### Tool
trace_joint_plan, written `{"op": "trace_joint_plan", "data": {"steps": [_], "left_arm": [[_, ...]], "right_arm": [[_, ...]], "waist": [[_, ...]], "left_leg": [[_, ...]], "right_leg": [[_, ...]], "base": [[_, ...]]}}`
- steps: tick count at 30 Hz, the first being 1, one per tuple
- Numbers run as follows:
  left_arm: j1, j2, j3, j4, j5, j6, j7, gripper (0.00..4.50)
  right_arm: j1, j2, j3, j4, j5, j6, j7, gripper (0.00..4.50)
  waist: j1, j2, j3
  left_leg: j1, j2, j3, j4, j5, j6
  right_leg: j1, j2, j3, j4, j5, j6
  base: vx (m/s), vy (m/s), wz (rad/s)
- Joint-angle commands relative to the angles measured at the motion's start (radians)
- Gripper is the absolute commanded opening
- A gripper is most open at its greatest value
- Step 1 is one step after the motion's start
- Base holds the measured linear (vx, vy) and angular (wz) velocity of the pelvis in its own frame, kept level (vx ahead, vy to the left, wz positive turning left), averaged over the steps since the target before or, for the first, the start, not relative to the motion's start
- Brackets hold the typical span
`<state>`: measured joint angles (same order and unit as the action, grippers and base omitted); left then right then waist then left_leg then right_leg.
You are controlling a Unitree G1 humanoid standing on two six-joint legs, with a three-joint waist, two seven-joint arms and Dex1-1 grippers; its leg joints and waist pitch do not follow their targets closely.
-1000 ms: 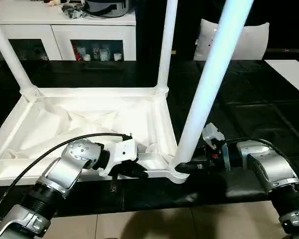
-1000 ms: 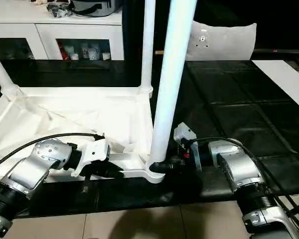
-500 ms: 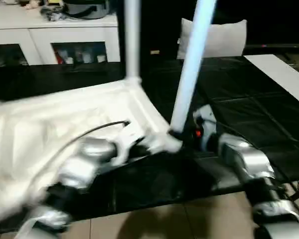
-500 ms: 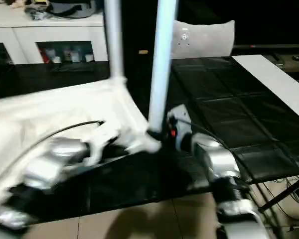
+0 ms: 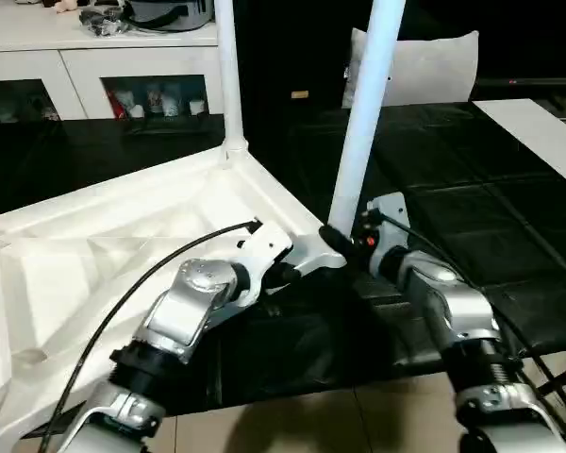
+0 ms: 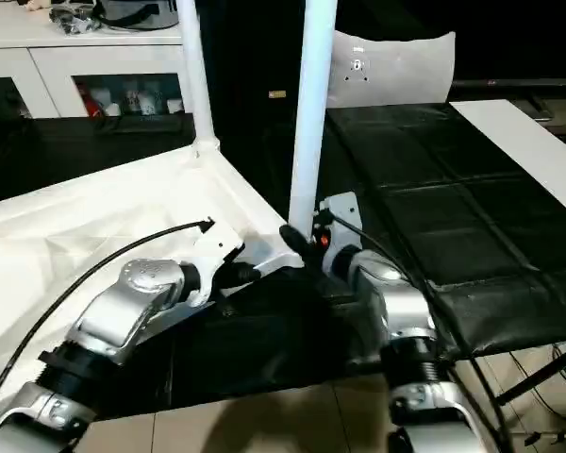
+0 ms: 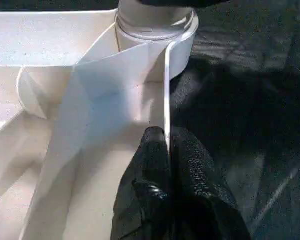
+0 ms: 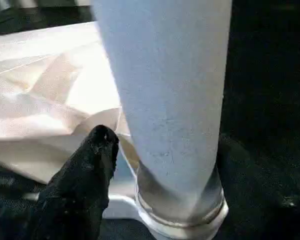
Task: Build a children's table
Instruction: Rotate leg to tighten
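Upturned table top (image 5: 94, 245) lies on the black mat (image 5: 509, 236). Left gripper (image 7: 168, 145) is clenched on its rim beside the near corner socket (image 7: 155, 30). Right gripper (image 5: 332, 236) is at the near leg (image 5: 363, 123); grip indeterminate. Judged step: seating that leg; next, press it home
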<state>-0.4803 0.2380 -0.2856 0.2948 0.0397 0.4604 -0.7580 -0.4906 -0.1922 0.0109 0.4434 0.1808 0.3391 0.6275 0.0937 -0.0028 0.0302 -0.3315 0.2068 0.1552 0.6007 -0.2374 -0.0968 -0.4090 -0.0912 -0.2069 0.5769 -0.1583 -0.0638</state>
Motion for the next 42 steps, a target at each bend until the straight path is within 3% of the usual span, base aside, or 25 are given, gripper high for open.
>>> {"op": "trace_joint_plan", "data": {"steps": [1,6,8,10,15,19,21,23,24,27,37,42], "left_arm": [[0.007,0.050,-0.014,-0.015,-0.010,-0.080,-0.083,0.00],[0.007,0.081,-0.028,-0.006,-0.005,-0.111,-0.121,0.00],[0.012,0.149,-0.066,-0.005,-0.004,-0.180,-0.229,0.00],[0.015,0.178,-0.082,-0.004,-0.007,-0.226,-0.285,0.00],[0.024,0.238,-0.119,-0.019,-0.017,-0.290,-0.414,0.00],[0.025,0.270,-0.146,-0.030,-0.027,-0.321,-0.481,0.00],[0.022,0.286,-0.161,-0.027,-0.023,-0.342,-0.515,0.00],[0.019,0.293,-0.165,-0.020,-0.019,-0.355,-0.527,0.00],[0.015,0.296,-0.165,-0.011,-0.017,-0.366,-0.534,0.00],[0.010,0.296,-0.162,-0.003,-0.016,-0.373,-0.541,0.00],[0.014,0.285,-0.153,0.002,-0.036,-0.353,-0.536,0.00],[0.034,0.248,-0.115,-0.026,-0.086,-0.263,-0.503,0.00]], "right_arm": [[0.021,-0.064,0.034,-0.039,-0.003,-0.037,0.134,3.53],[0.026,-0.099,0.045,-0.053,0.003,-0.050,0.198,3.89],[0.044,-0.177,0.089,-0.096,0.019,-0.066,0.357,3.99],[0.050,-0.214,0.112,-0.103,0.024,-0.081,0.425,3.99],[0.042,-0.264,0.137,-0.091,0.028,-0.109,0.547,3.99],[0.046,-0.295,0.163,-0.101,0.052,-0.098,0.641,3.99],[0.049,-0.311,0.174,-0.112,0.076,-0.068,0.695,3.83],[0.052,-0.319,0.181,-0.119,0.089,-0.045,0.724,3.55],[0.055,-0.325,0.190,-0.123,0.097,-0.029,0.750,3.46],[0.058,-0.325,0.196,-0.122,0.095,-0.024,0.768,3.33],[0.069,-0.319,0.206,-0.131,0.104,-0.013,0.779,2.49],[0.085,-0.271,0.155,-0.160,0.151,0.020,0.709,2.21]], "waist": [[0.009,-0.006,-0.061],[0.011,-0.005,-0.062],[0.014,-0.011,-0.063],[0.018,-0.009,-0.062],[0.031,-0.014,-0.058],[0.046,-0.015,-0.061],[0.051,-0.020,-0.060],[0.053,-0.018,-0.060],[0.052,-0.024,-0.059],[0.054,-0.025,-0.060],[0.056,-0.025,-0.060],[0.059,-0.023,-0.059]], "left_leg": [[-0.018,0.026,-0.001,-0.060,-0.024,0.086],[-0.018,0.030,-0.004,-0.060,-0.009,0.088],[-0.019,0.031,-0.004,-0.059,-0.006,0.101],[-0.017,0.033,-0.003,-0.058,-0.002,0.110],[-0.011,0.036,-0.001,-0.062,-0.028,0.093],[-0.008,0.041,0.000,-0.062,-0.027,0.087],[-0.010,0.039,0.001,-0.061,-0.021,0.090],[-0.012,0.040,0.000,-0.061,-0.022,0.087],[-0.013,0.038,0.001,-0.061,-0.028,0.082],[-0.013,0.037,0.000,-0.061,-0.028,0.071],[-0.011,0.037,0.000,-0.062,-0.032,0.058],[-0.010,0.039,-0.001,-0.063,-0.041,0.047]], "right_leg": [[0.082,-0.078,0.080,-0.075,-0.293,0.002],[0.081,-0.077,0.080,-0.068,-0.272,-0.015],[0.082,-0.078,0.082,-0.065,-0.260,-0.015],[0.080,-0.078,0.085,-0.062,-0.253,-0.016],[0.076,-0.079,0.084,-0.068,-0.312,-0.018],[0.075,-0.082,0.088,-0.063,-0.293,-0.030],[0.077,-0.080,0.087,-0.062,-0.284,-0.031],[0.077,-0.080,0.086,-0.063,-0.291,-0.026],[0.078,-0.080,0.085,-0.066,-0.306,-0.016],[0.077,-0.080,0.084,-0.068,-0.323,0.000],[0.078,-0.080,0.083,-0.069,-0.320,-0.001],[0.078,-0.081,0.081,-0.071,-0.328,-0.002]], "base": [[0.000,0.000,0.00],[0.000,0.000,0.00],[0.000,0.000,0.00],[0.000,0.000,0.00],[0.000,0.000,0.00],[0.000,0.000,0.00],[0.000,0.000,0.00],[0.000,0.000,0.00],[0.000,0.000,0.00],[0.000,0.000,0.00],[0.000,0.000,0.00],[0.000,0.000,0.00]]}}
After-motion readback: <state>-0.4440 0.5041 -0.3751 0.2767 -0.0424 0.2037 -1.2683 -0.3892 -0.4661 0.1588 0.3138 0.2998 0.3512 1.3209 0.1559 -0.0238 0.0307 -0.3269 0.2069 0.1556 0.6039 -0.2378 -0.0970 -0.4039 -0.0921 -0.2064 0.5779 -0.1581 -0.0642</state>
